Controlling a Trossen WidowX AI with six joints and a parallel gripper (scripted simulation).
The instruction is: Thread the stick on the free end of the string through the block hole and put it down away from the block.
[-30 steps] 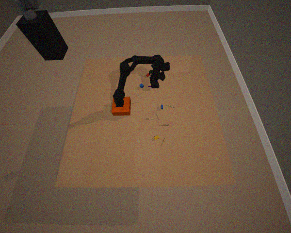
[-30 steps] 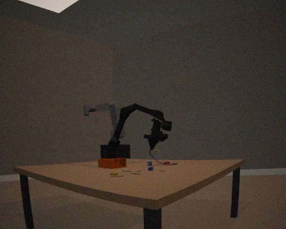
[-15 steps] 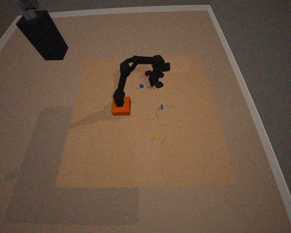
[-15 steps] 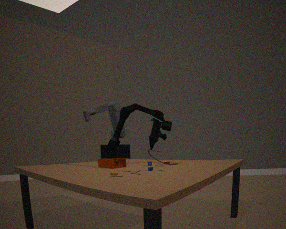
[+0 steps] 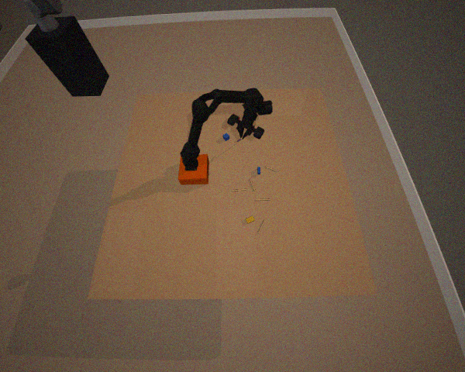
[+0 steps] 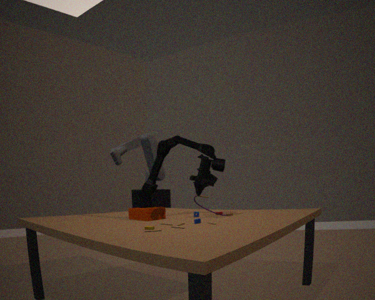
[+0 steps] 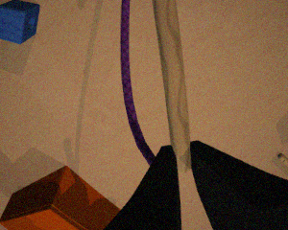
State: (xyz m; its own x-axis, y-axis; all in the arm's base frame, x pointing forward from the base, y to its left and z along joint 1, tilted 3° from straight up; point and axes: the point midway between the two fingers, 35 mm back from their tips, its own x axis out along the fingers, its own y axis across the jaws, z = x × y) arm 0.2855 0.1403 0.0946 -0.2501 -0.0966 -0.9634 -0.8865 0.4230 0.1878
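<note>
My gripper (image 5: pixel 242 138) (image 6: pixel 198 195) (image 7: pixel 180 153) is shut on the thin wooden stick (image 6: pixel 204 196) (image 7: pixel 173 72), near its string end, above the table. The stick points away from the fingertips, roughly level in the exterior view. The purple string (image 6: pixel 204 207) (image 7: pixel 126 62) hangs from beside the fingers and runs down to the round button (image 6: pixel 229 214) on the table. The button is hidden in the top view. The small blue block (image 5: pixel 225 136) (image 6: pixel 196 214) (image 7: pixel 15 21) stands on the table, apart from the gripper and stick; a small hole shows in one side.
A red object (image 6: pixel 219 213) lies by the button. A second blue piece (image 5: pixel 259 170) (image 6: pixel 197 220), a yellow block (image 5: pixel 249 219) (image 6: pixel 149 227) and several loose sticks, one a stick (image 5: pixel 262 199) farther out, lie on the table. The orange box (image 5: pixel 193 175) (image 6: pixel 142 214) (image 7: pixel 62 206) is under the arm's base.
</note>
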